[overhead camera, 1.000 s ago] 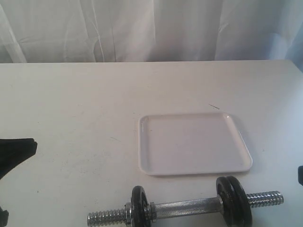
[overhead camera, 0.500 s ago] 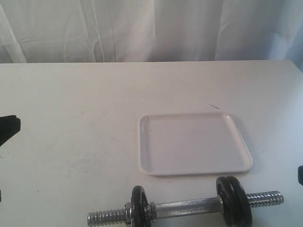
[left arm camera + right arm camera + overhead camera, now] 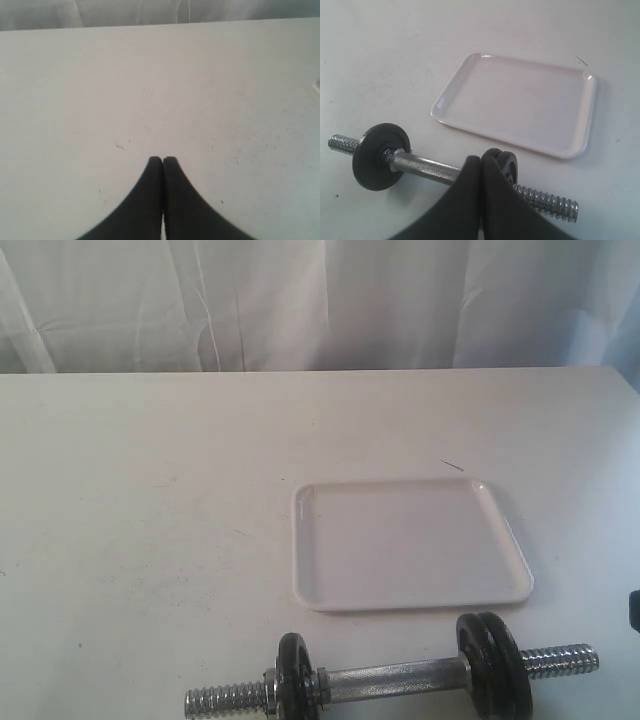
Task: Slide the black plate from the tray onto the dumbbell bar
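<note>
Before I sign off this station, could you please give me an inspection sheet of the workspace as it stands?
Surface: white table, faint specks, and a short dark mark by the tray's far corner.
Job's things: white tray holds nothing. The dumbbell bar lies in front of it, apart. There is one black disc toward one end and two discs together toward the other. No loose plate seen.
Clutter: nothing seen.
Grippers: left tool shut, holding nothing, over bare table. Right tool shut, holding nothing, facing the bar.
Cables: nothing seen.
Surroundings: white curtain behind the table.
</note>
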You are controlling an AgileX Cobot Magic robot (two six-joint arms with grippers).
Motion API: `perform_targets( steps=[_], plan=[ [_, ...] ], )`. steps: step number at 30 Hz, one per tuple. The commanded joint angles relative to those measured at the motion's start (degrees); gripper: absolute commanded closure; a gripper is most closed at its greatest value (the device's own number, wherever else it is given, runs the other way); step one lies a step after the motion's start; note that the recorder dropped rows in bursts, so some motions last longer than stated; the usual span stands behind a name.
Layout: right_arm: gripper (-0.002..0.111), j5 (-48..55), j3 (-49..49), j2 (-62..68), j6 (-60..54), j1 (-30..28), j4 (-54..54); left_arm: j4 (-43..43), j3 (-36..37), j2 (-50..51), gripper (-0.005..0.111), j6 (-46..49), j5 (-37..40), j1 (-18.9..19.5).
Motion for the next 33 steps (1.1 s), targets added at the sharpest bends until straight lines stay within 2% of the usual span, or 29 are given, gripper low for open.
perform_targets(
  steps=[1, 8, 21, 28, 31, 33],
  plan=[
    [0.108, -0.12, 0.17, -0.30, 0.15, -0.46, 0.12, -0.17, 2.60, -0.55, 0.107, -1.08, 0.96, 0.27],
    [0.108, -0.02, 0.17, -0.30, 0.15, -0.46, 0.12, -0.17, 4.03, -0.55, 0.107, -1.08, 3.90, 0.27],
    [0.108, -0.14, 0.17, -0.30, -0.15, -0.46, -0.11, -0.17, 4.03, -0.71, 0.107, -1.08, 3.90, 0.27],
    [0.108, -2.74, 0.28, -0.30, -0.08, -0.46, -14.66, -0.17, 4.03, -0.71, 0.107, -1.08, 3.90, 0.27],
    [0.108, -8.73, 1.90, -0.54, 0.08, -0.46, -17.22, -0.17, 4.03, -0.71, 0.107, -1.08, 3.90, 0.27],
    [0.108, -17.19, 4.87, -1.25, 0.21, -0.46, -18.12, -0.17, 4.03, -0.71, 0.107, -1.08, 3.90, 0.27]
  ],
)
